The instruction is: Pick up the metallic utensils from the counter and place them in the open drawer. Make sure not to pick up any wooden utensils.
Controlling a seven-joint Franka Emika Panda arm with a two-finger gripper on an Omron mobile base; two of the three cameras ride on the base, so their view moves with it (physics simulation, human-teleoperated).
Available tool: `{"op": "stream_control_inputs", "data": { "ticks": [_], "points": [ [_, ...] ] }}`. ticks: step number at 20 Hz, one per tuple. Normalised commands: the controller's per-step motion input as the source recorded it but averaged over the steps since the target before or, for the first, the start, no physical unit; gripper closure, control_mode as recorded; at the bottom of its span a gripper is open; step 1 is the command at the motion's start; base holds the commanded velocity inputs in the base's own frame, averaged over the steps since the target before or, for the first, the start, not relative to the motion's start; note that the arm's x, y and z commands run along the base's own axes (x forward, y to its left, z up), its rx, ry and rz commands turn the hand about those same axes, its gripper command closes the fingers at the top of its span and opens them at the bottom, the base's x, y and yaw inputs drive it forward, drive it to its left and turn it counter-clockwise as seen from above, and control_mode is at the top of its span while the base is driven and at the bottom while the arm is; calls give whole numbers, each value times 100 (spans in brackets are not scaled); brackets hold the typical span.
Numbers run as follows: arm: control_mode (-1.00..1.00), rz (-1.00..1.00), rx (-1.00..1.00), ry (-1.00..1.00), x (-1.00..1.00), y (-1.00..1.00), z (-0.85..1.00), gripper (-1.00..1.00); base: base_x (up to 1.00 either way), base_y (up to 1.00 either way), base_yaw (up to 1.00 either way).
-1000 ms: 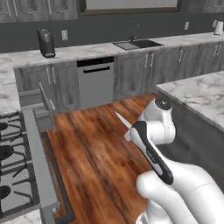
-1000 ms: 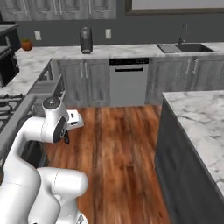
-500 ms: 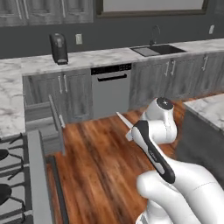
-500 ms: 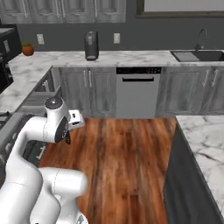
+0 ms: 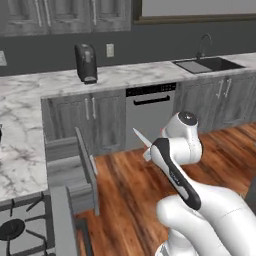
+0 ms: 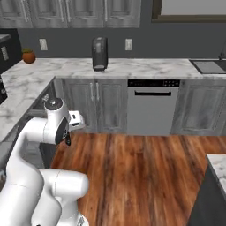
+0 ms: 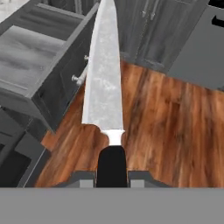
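Observation:
My gripper (image 7: 112, 177) is shut on the black handle of a knife (image 7: 104, 78), whose long silver blade points away from the hand toward the open drawer (image 7: 26, 54). The grey drawer's inside looks bare. In the left base view the blade (image 5: 140, 137) sticks out up-left of the gripper (image 5: 149, 153), over the wooden floor and to the right of the drawer (image 5: 67, 167). The right base view shows the gripper (image 6: 68, 137) low beside the grey cabinets. A corner of the marble counter (image 6: 217, 162) shows at the lower right. Fork and wooden utensils are out of view.
A steel-fronted dishwasher (image 5: 150, 112) stands right of the drawer, under the long marble worktop (image 5: 135, 75) with a dark appliance (image 5: 86, 62) and a sink (image 5: 207, 64). A stove (image 5: 20, 227) lies at lower left. Wooden floor (image 6: 141, 167) stretches between the cabinets and the counter.
The whole scene has slid rightward in both base views, so the base has moved. The drawer and cabinets now sit closer. The arm's pose and its hold on the knife are unchanged.

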Motion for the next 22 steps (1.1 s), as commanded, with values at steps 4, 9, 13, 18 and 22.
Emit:
{"op": "stream_control_inputs", "data": {
  "ticks": [4,9,13,18,22],
  "points": [
    [100,0,0,0,0,0,0,100,18,91,7],
    [-100,6,-4,19,7,95,0,100,0,0,0],
    [-100,1,0,23,36,86,0,100,0,0,0],
    [-100,0,0,17,75,30,-1,100,0,0,0],
    [-100,0,1,9,5,2,-3,100,0,0,0]
  ]
}}
